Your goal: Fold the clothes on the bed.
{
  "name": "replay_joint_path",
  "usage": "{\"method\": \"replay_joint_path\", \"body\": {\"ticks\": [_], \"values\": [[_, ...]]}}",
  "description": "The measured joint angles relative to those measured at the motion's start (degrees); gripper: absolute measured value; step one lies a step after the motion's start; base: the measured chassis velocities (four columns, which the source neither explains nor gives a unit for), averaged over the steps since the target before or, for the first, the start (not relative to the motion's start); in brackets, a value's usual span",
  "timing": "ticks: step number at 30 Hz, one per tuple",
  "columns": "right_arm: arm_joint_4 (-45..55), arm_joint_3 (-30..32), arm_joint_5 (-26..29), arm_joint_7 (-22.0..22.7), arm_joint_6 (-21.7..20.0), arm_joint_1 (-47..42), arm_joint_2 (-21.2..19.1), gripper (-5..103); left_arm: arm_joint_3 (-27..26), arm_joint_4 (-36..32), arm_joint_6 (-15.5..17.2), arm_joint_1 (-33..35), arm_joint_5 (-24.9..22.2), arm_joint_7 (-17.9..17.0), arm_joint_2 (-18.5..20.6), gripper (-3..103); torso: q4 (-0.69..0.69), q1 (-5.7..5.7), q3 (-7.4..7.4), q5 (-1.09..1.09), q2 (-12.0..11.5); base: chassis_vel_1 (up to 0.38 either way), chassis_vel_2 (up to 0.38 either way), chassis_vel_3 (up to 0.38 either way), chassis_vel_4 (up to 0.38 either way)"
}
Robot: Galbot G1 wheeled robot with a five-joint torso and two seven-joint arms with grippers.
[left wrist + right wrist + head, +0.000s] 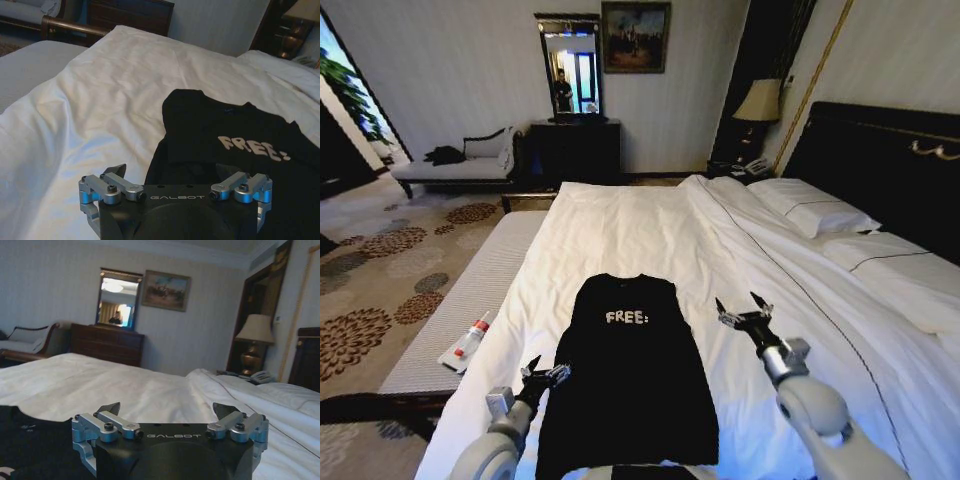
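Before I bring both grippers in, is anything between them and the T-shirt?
Nothing visible. The left gripper is open at the black T-shirt's left edge. The right gripper is open over bare white duvet beside its right edge. The small bottle lies off on the bench, clear of both.

T-shirt spread flat (lettering up) | bed | both hands open

A small bottle lies on the grey bench; a mirror hangs above a dark dresser.
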Motion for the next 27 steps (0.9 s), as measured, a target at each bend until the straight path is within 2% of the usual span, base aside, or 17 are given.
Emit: {"method": "replay_joint_path", "body": {"ticks": [1, 2, 4, 6, 8, 12, 27], "values": [[0.0, 0.0, 0.0, 0.0, 0.6, 0.0, 1.0, 100, -0.2, 0.0, 0.0, -0.2, -2.3, 0.0, -0.6, 100, -0.01, 0.00, 0.00, 0.00, 0.0, 0.000, 0.000, 0.000, 0.000], [0.0, 0.0, 0.0, 0.0, 0.6, 0.0, 1.0, 100, -0.2, 0.0, 0.0, -0.2, -2.3, 0.0, -0.6, 100, -0.01, 0.00, 0.00, 0.00, 0.0, 0.000, 0.000, 0.000, 0.000], [-0.2, -0.7, 2.4, 0.1, 0.7, 1.1, 1.6, 100, -0.2, 0.6, 0.0, -1.2, -5.6, -0.1, -2.4, 100, 0.06, 0.00, 0.01, -0.02, 0.0, 0.000, 0.000, 0.000, 0.000], [-0.4, -0.2, 4.3, 0.3, 0.4, 0.9, 2.3, 100, 1.5, 2.9, 0.3, -5.6, -9.1, 0.3, -3.2, 100, 0.01, 0.01, 0.01, -0.01, 0.0, 0.000, 0.000, 0.000, 0.000], [-0.4, -0.1, 4.5, 0.3, 0.3, 0.8, 2.3, 100, 2.0, 3.6, 0.3, -6.7, -9.5, 0.4, -3.2, 102, 0.00, 0.01, 0.01, -0.02, 0.0, 0.000, 0.000, 0.000, 0.000], [-0.2, 0.4, 5.3, 0.4, 0.0, 0.3, 2.3, 100, 4.7, 6.8, 1.0, -11.2, -12.7, 1.2, -3.1, 98, 0.00, 0.01, 0.01, -0.02, 0.0, 0.000, 0.000, 0.000, 0.000], [-0.1, 2.3, 6.0, 0.4, -0.5, -0.4, 1.8, 100, 9.9, 11.6, 2.4, -18.3, -18.7, 2.2, -2.9, 96, 0.01, 0.01, 0.01, -0.01, 0.0, 0.000, 0.000, 0.000, 0.000]]}}
